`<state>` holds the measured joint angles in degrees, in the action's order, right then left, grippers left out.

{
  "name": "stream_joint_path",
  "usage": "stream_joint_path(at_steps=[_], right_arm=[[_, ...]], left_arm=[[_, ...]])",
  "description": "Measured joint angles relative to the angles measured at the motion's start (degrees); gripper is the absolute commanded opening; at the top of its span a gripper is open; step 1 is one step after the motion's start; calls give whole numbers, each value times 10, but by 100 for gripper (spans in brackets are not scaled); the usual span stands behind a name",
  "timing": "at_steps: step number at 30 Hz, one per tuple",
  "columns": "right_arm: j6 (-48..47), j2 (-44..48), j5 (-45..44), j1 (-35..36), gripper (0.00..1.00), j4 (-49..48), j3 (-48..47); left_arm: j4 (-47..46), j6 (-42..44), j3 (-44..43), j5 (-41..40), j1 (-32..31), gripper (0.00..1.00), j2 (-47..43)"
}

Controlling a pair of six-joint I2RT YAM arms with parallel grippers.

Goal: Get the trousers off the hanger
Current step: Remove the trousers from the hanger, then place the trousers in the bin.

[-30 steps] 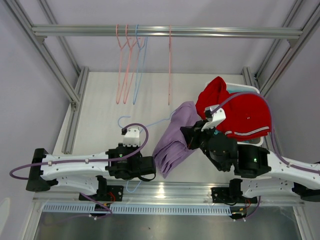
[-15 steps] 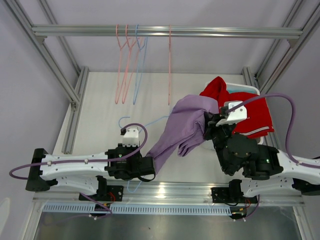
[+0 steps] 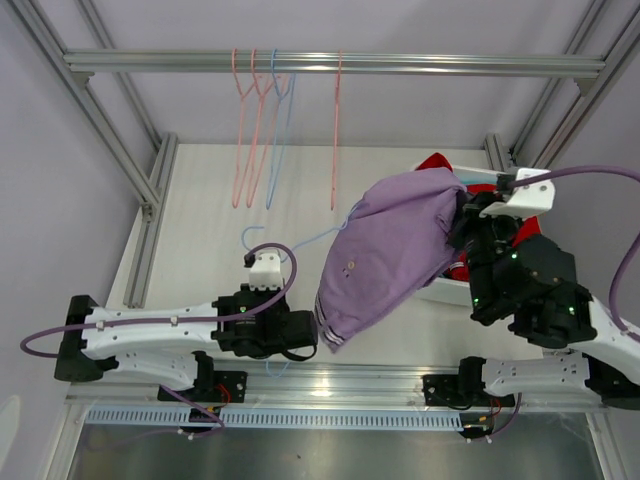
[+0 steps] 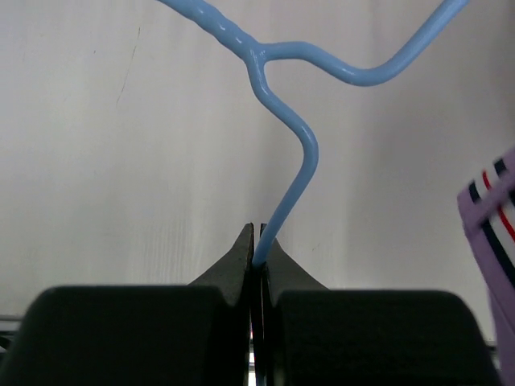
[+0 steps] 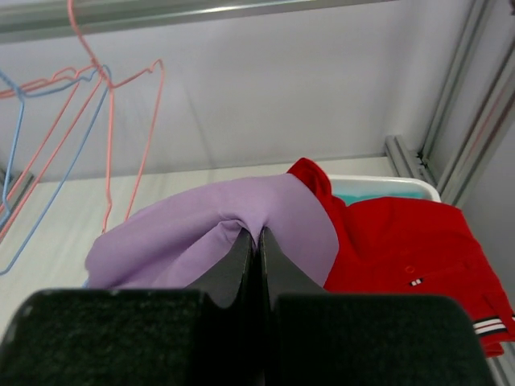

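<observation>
My right gripper (image 5: pixel 257 233) is shut on the lavender trousers (image 3: pixel 390 250), holding them up over the table; they also show in the right wrist view (image 5: pixel 209 233). Their striped hem hangs near my left gripper (image 4: pixel 499 217). My left gripper (image 4: pixel 257 257) is shut on the wire of the blue hanger (image 4: pixel 298 137), which is held up above the table (image 3: pixel 290 245). Red trousers (image 3: pixel 520 235) lie in the white bin (image 3: pixel 440 290) at the right, over a teal garment (image 5: pixel 378 189). The yellow and brown trousers are out of view.
Several empty pink and blue hangers (image 3: pixel 260 130) hang from the metal rail (image 3: pixel 340 63) at the back. Aluminium frame posts (image 3: pixel 150 190) stand along both sides of the table.
My right gripper has risen and moved right toward the bin, pulling the lavender trousers up and off the blue hanger. My left gripper has kept its hold on the hanger.
</observation>
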<state>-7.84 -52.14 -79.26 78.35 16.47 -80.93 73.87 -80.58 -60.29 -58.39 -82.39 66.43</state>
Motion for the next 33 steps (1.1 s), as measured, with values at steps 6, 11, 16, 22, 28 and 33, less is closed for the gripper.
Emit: stream_joint_path(at_steps=[6,11,16,22,28,33], right_arm=[[-21,40,0,-35,0,4,-14],[-43,73,-27,-62,0,13,-36],[-42,128,-52,-68,0,41,-52],[2,170,-71,-71,0,100,-50],[70,177,-70,-46,0,158,-13],[200,177,-64,10,0,276,-7]], left_arm=[[-9,7,-5,-5,0,0,6],[12,12,-5,2,0,0,17],[26,14,-5,7,1,1,31],[31,22,-5,13,1,0,46],[32,31,-5,18,1,0,57],[32,32,-5,22,0,0,64]])
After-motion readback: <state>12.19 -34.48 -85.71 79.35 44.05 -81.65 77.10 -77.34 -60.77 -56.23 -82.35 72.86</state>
